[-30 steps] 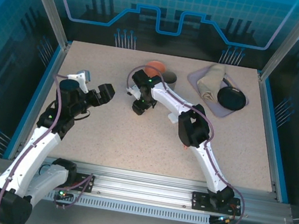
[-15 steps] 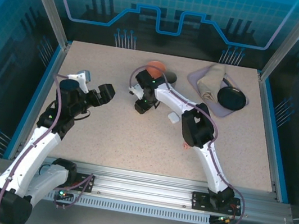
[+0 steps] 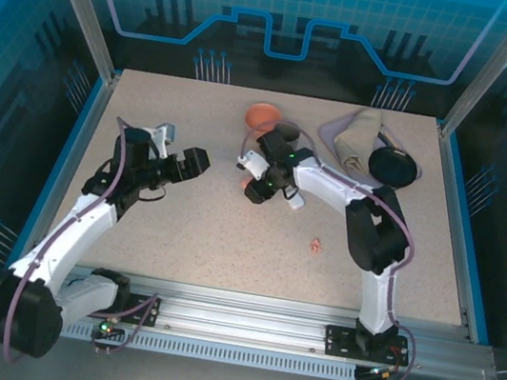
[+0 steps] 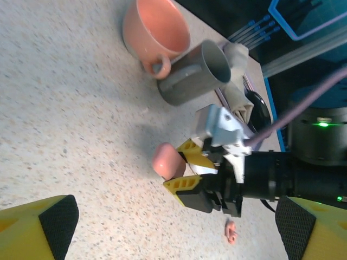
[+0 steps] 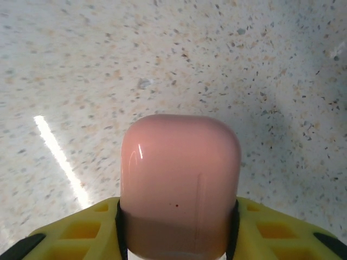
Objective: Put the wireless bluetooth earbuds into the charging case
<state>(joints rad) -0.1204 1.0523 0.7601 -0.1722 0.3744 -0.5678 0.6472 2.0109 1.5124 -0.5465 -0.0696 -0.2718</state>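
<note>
Right gripper (image 4: 187,169) is clamped on the pink case (image 5: 179,184), yellow fingers pinching its lower end, and the rounded upper end sticks out free. In the top view it sits mid-table, just in front of the grey mug (image 4: 198,76) and the pink cup (image 4: 157,27). Cannot tell if the case touches the table or hangs just above it. Lid looks closed, seam hard to read. Left gripper (image 3: 195,162) is spread wide with nothing in it, pointed at the case from the left and not touching it. One pink earbud (image 3: 315,246) lies loose on the table (image 3: 179,236), near side of the right arm and well apart from the case. It may be a pair lying together, too small to tell. The step looks like getting the case presented and opened so the bud can go in. To do it well, the right hand should hold the case steady and low, grip on the bottom half only so the lid end is free. The left should come in square on the free end, pads either side of the lid and not across the seam, and close gently since the shell is smooth and could squirt out. Watch the mug and cup close behind, and don't sweep the loose bud away.
</note>
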